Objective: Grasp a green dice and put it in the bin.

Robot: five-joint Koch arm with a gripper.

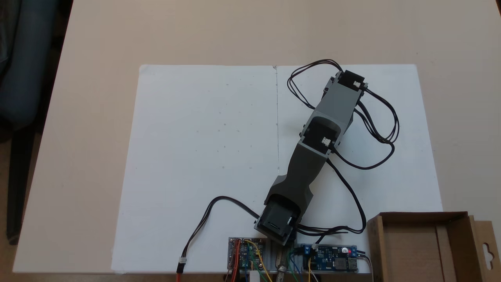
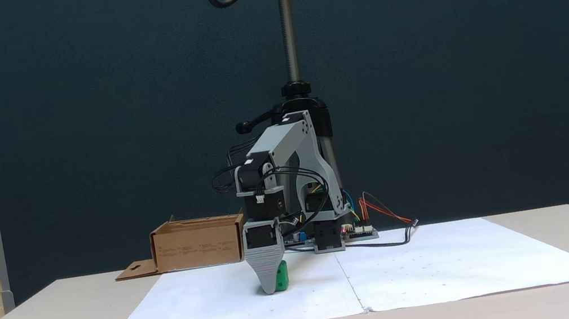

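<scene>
The green dice point(image 2: 281, 277) sits low on the white paper point(image 2: 215, 301), touching the gripper point(image 2: 271, 290) tip's right side in a fixed view; the bin point(image 2: 198, 244) stands behind, leftward; whether the jaws are closed on the dice, I cannot tell.

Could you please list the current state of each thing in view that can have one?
Green dice: low on the white paper, right against the gripper's tip.
Gripper: lowered to the paper at the dice; open or shut cannot be told.
Bin: open-topped, upright, nothing seen inside; flap folded outward.
Blue board: red light on.
</scene>
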